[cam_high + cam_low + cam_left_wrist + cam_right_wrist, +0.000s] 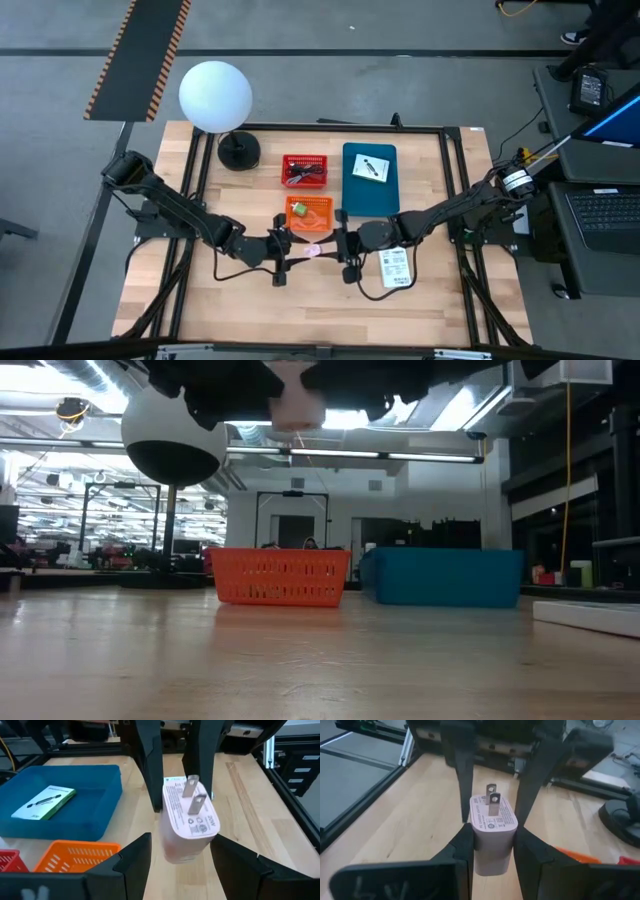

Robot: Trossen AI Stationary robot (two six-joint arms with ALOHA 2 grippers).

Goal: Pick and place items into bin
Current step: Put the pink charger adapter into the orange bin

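you have a pink plug adapter (492,832) held above the table at lower centre of the high view, where the two arms meet. the right gripper (491,845) is clamped on its body, fingers pressed to both sides, prongs pointing up. the left gripper (180,852) sits just beside it with fingers spread, the adapter between them but neither touching it, as the left wrist view shows. judged as a handover or a mid-air carry; the adapter is not yet in any bin. count of bins: three, an orange basket (309,215) just above the grippers, a red basket (304,170) above that, a blue tray (369,182) to their right. already placed: one white-and-green packet (371,168) in the blue tray, dark cords in the red basket, something green and pale in the orange basket, too small to name. left on the wood: one white printed packet (396,267) at lower right of centre. so one item in hand, one still loose. the white globe lamp (215,96) stands at upper left.
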